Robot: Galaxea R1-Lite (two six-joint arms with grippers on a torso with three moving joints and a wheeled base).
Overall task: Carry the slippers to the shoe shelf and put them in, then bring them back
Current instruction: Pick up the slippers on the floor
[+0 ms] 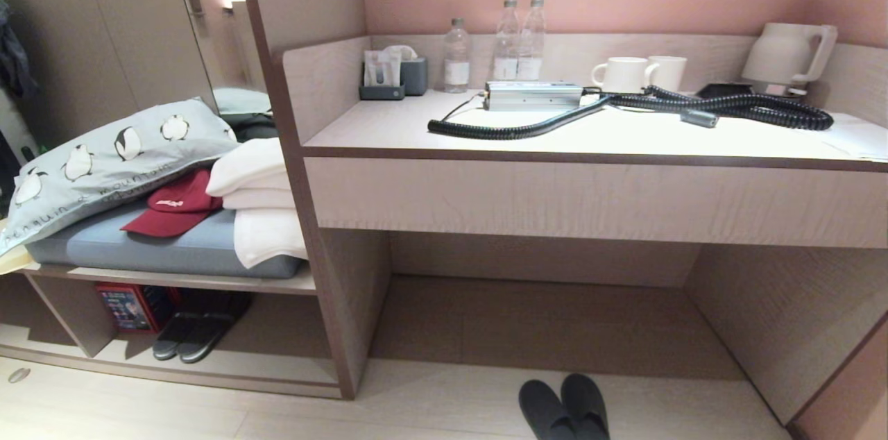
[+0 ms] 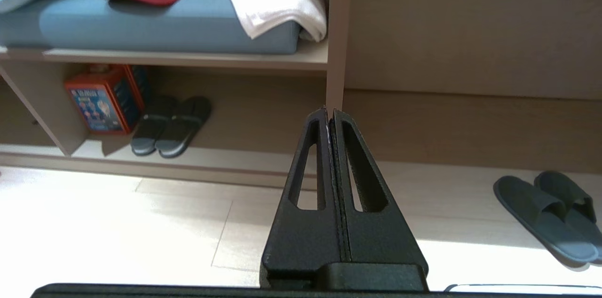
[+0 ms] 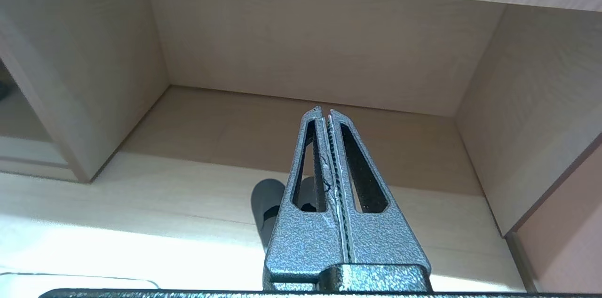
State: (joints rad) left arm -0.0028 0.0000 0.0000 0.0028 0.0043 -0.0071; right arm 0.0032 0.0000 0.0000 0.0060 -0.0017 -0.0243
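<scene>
The slippers [image 1: 565,409], a dark blue-grey pair, lie side by side on the pale floor in front of the recess under the counter. The left wrist view shows the slippers [image 2: 548,215] off to one side. In the right wrist view the slippers [image 3: 265,199] sit mostly hidden behind the fingers. The shoe shelf [image 1: 263,367] is the low beige cubby at lower left, under the cushioned bench, and its base [image 2: 235,159] shows again in the left wrist view. My left gripper [image 2: 329,111] and right gripper [image 3: 325,110] hang above the floor, both shut and empty. Neither arm shows in the head view.
Another dark pair of slippers [image 1: 191,332] and a red box [image 1: 128,307] occupy the shelf's left part. The bench above carries a cushion, a penguin pillow [image 1: 104,159], a red cap [image 1: 177,204] and towels. The counter [image 1: 590,141] holds mugs, a kettle, bottles and a coiled cable.
</scene>
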